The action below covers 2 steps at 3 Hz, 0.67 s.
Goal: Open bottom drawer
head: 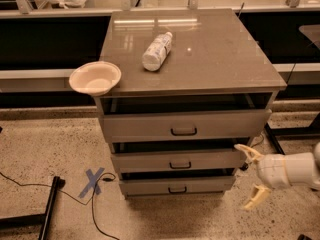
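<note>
The bottom drawer [176,186] is the lowest, shallowest grey front of the cabinet, with a small dark loop handle [177,189] at its centre. It stands a little out of the frame, like the two drawers above it. My gripper [250,176] comes in from the right on a white arm, low beside the cabinet's right front corner. Its two cream fingers are spread wide, the upper one [246,151] near the middle drawer's right end, the lower one [256,197] over the floor. Nothing is between them.
A white bowl [95,77] overhangs the cabinet top's left edge and a plastic bottle [156,51] lies on the top [220,59]. A blue tape cross [93,181], a black cable and a dark stand foot [47,214] are on the speckled floor at left.
</note>
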### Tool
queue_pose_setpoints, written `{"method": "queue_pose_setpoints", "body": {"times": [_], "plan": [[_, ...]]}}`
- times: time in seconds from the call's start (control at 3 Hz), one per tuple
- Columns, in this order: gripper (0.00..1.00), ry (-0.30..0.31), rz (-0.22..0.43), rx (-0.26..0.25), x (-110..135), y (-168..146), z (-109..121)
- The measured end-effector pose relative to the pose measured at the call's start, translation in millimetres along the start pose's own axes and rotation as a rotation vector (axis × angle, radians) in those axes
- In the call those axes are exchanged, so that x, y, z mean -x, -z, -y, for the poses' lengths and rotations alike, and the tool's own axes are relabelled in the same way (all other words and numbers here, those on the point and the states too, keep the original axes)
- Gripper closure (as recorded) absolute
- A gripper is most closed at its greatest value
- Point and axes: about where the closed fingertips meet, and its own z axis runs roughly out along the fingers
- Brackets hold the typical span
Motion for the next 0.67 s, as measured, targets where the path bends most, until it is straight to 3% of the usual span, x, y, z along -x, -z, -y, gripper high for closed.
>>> {"method": "queue_pose_setpoints", "body": {"times": [0.33,0.67], "plan": [[0.00,0.097,-0.053,0.102,-62,-64,-30],[0.00,0.175,-0.113,0.160,-102,-107,-49]]}}
